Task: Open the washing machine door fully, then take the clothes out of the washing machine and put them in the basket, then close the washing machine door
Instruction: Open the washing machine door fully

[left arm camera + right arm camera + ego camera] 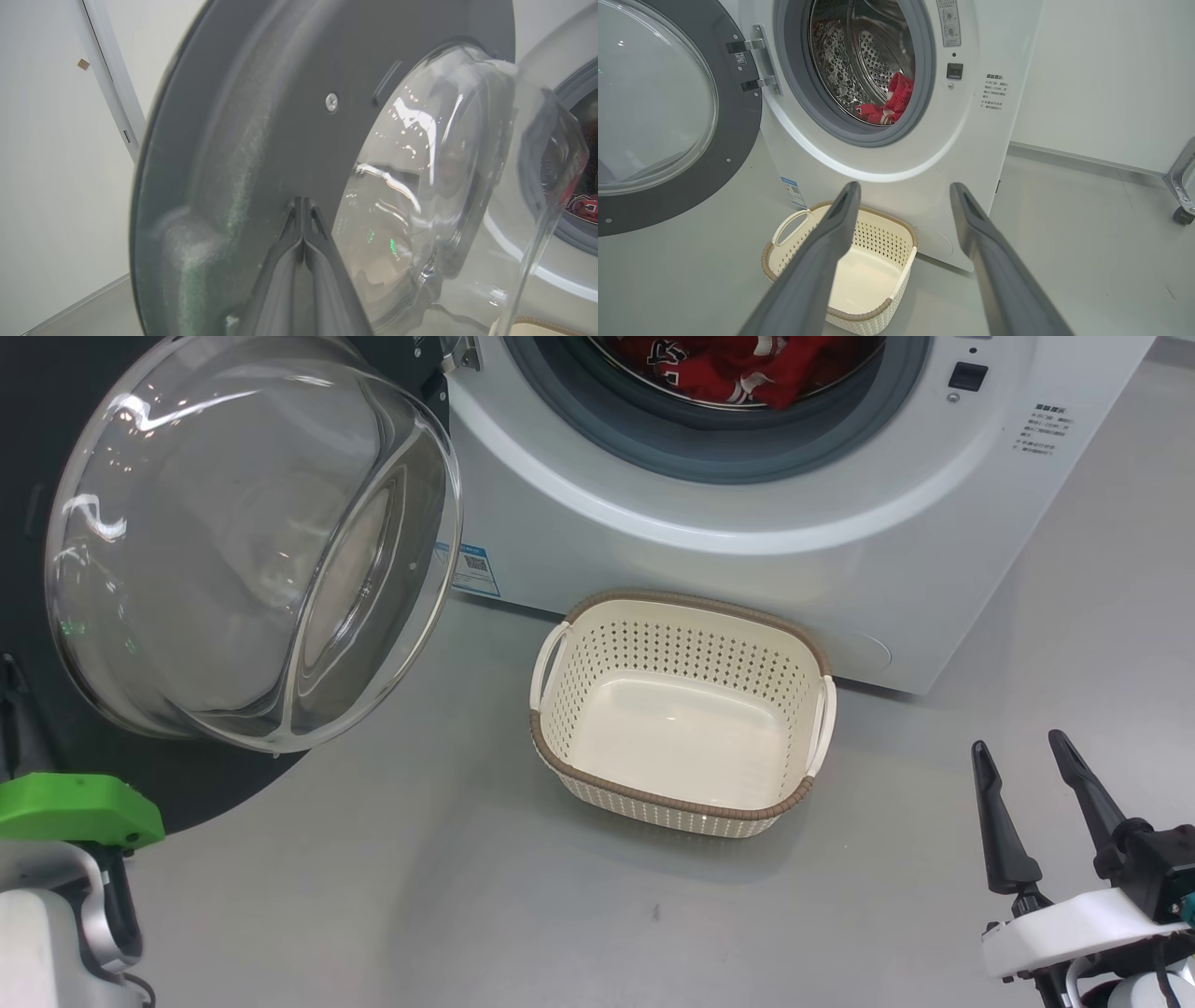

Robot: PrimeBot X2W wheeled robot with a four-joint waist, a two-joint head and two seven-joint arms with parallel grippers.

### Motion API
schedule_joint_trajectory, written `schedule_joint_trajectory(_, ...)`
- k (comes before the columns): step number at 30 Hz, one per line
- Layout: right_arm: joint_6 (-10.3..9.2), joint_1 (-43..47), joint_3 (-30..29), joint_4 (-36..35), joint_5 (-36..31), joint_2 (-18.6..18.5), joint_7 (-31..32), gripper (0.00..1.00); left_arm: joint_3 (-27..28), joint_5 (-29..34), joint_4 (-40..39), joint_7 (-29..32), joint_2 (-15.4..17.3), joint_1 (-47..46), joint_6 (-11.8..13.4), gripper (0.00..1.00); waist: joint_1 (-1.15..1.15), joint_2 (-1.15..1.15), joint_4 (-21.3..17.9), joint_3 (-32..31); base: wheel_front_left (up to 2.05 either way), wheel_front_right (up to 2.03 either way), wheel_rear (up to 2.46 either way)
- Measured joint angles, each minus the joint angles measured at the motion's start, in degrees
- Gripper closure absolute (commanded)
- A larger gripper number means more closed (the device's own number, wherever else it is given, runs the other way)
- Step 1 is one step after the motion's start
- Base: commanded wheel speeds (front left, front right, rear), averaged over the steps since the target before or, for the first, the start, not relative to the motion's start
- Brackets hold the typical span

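Observation:
The washing machine door (252, 541) stands swung open to the left, its glass bowl bulging toward me. My left gripper (302, 201) is shut, with nothing held, and its tips rest at the grey inner face of the door (261, 116). Red clothes (738, 364) lie in the drum of the washing machine (747, 523), and show again as the clothes (896, 98) behind the grey gasket. The cream basket (695, 602) sits on the floor in front of the machine with nothing in it. My right gripper (1019, 747) hangs open at the lower right, to the right of the basket (859, 316).
Grey floor (467, 896) spreads around the basket. A blue label sticker (474, 567) marks the machine's lower left front. A metal frame on a caster (1181, 186) stands at the far right by the white wall. A white door frame (112, 79) rises behind the open door.

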Motion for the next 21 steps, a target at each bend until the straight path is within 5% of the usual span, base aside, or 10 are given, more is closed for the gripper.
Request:
schedule_joint_trajectory(16, -0.01, 0.0, -0.5, 0.3, 0.0, 0.6, -0.1, 0.00, -5.1, 1.9, -3.8, -3.9, -2.3, 6.9, -0.2, 1.00, 0.00, 0.00, -1.1, -1.7, 0.00, 0.00, 0.00)
schedule_joint_trajectory(21, -0.01, 0.0, -0.3, 0.6, 0.0, 0.9, -0.1, 0.00, -8.8, 2.2, -5.9, -4.2, -2.7, 9.0, -2.4, 1.00, 0.00, 0.00, -1.7, -2.4, 0.00, 0.00, 0.00)
